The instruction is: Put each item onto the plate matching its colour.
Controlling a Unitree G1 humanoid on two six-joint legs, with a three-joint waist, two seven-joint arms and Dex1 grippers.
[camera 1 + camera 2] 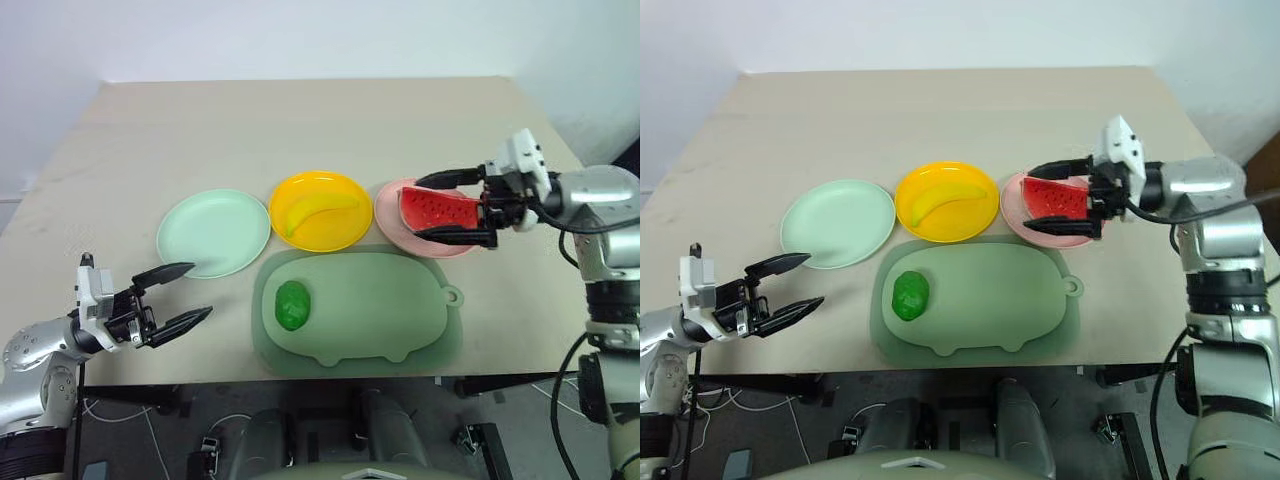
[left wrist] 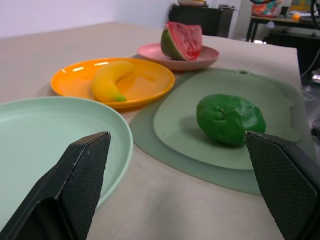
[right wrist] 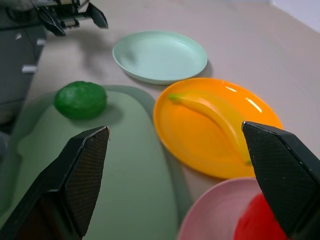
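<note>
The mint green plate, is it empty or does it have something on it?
Empty: the mint green plate shows bare; the green toy lies on the mat.

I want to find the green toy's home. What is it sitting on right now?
The dark-green lumpy toy lies on the big grey-green mat, near the end closest to the empty mint plate. The patch of mat right under it is hidden.

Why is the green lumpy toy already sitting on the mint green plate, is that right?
Not quite. The green lumpy toy is still on the grey-green pig-shaped mat, not on the mint green plate, which is bare. The left eye view shows it.
</note>
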